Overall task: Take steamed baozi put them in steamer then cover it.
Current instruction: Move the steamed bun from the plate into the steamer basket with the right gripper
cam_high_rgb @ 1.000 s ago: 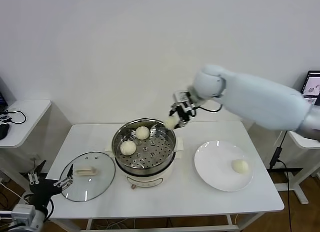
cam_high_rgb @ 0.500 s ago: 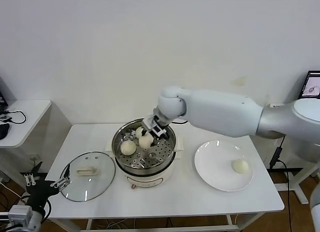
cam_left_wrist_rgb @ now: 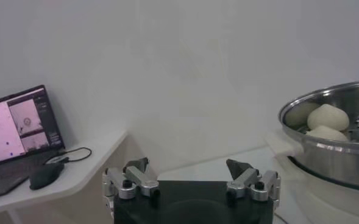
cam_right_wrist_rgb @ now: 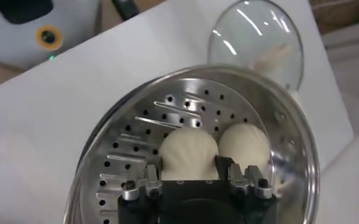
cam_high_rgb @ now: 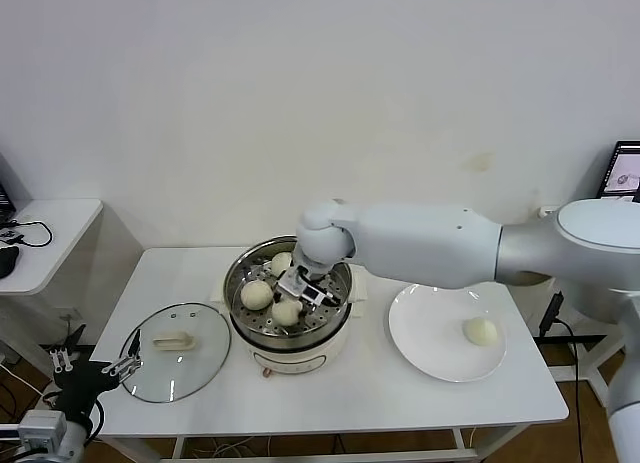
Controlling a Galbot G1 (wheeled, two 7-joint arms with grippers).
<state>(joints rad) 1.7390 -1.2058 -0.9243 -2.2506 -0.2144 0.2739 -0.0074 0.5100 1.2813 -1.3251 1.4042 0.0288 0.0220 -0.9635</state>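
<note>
The steamer (cam_high_rgb: 245,335) stands mid-table, its perforated tray (cam_right_wrist_rgb: 136,146) showing. Two baozi (cam_high_rgb: 256,294) (cam_high_rgb: 282,263) lie on the tray's left and back. My right gripper (cam_high_rgb: 300,291) reaches down into the pot and is shut on a third baozi (cam_high_rgb: 287,311), low at the tray's front. In the right wrist view that bun (cam_right_wrist_rgb: 188,152) sits between my fingers (cam_right_wrist_rgb: 222,163), with another bun (cam_right_wrist_rgb: 245,143) beside it. A fourth baozi (cam_high_rgb: 481,331) lies on the white plate (cam_high_rgb: 425,333). The glass cover (cam_high_rgb: 177,363) lies flat left of the steamer. My left gripper (cam_high_rgb: 95,368) waits open, low by the table's left corner.
The left wrist view shows my open left gripper (cam_left_wrist_rgb: 188,170), the steamer's rim (cam_left_wrist_rgb: 331,143) and a side table with a laptop (cam_left_wrist_rgb: 17,125) and mouse (cam_left_wrist_rgb: 45,175). A second side table stands at far right (cam_high_rgb: 615,273).
My right gripper has carried the baozi from above the steamer's back right rim, leftward and down onto the front of the tray. The left arm has barely moved.
</note>
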